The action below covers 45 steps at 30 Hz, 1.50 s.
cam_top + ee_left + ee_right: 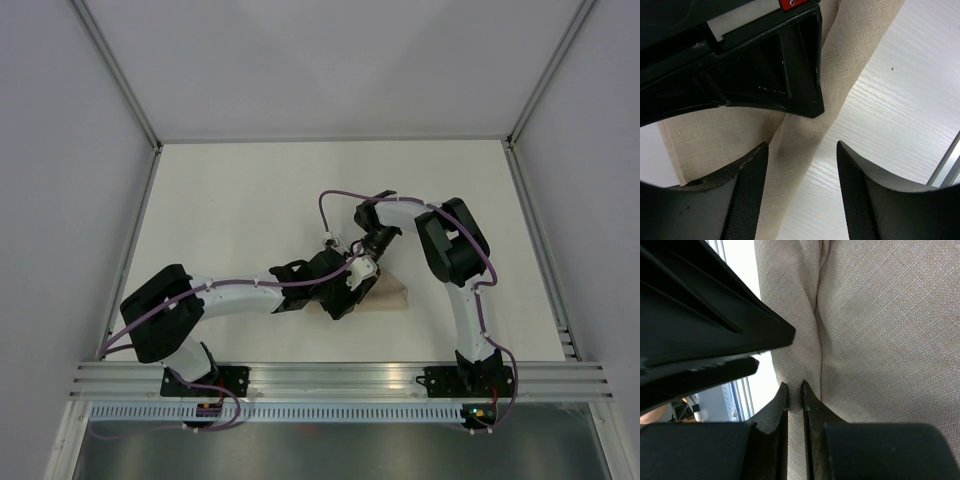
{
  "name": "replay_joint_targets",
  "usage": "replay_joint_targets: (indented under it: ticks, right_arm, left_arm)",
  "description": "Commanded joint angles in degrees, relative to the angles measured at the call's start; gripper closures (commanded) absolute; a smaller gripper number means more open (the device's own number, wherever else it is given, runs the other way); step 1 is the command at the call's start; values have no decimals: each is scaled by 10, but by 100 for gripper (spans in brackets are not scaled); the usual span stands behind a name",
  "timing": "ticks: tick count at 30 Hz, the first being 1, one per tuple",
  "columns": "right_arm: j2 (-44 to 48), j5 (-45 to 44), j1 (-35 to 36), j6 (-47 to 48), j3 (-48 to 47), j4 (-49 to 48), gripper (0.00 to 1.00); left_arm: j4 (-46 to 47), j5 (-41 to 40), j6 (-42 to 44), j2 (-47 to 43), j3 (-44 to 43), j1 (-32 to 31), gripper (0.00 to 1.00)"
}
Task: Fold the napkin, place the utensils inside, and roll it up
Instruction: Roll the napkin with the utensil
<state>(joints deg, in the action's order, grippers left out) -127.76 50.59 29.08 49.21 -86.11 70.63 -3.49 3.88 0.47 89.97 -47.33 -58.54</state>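
Observation:
The tan napkin (pixel 392 293) lies folded and bunched on the white table, mostly hidden under both grippers in the top view. My right gripper (pixel 795 389) is shut on a raised fold of the napkin (pixel 870 330). My left gripper (pixel 802 172) is open, its fingers straddling a rolled edge of the napkin (pixel 805 135) with the right gripper's black body just beyond. In the top view the left gripper (pixel 352 287) and right gripper (pixel 368 262) meet over the cloth. The utensils are hidden.
White table (pixel 250 210) with grey walls on three sides. An aluminium rail (pixel 340 378) runs along the near edge. The two arms cross close together at the table's centre.

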Motion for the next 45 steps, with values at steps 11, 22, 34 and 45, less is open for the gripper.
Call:
replay_joint_targets:
  ticks: [11,22,34,45]
  right_arm:
    - [-12,-127,-14,22,28,-111,94]
    - [62,-117,-46,-29,35,-160,61]
    - [198,-95,-136,-98,51,-224,53]
    - [524,-185,-160,-99,284,-406,48]
  left_arm:
    - [109,82,-44,42,26,34,74]
    - [111,109,-88,82,29,34,98]
    - [99,148,-120,98,32,55,98]
    - [14,230,-182,150,-18,98,98]
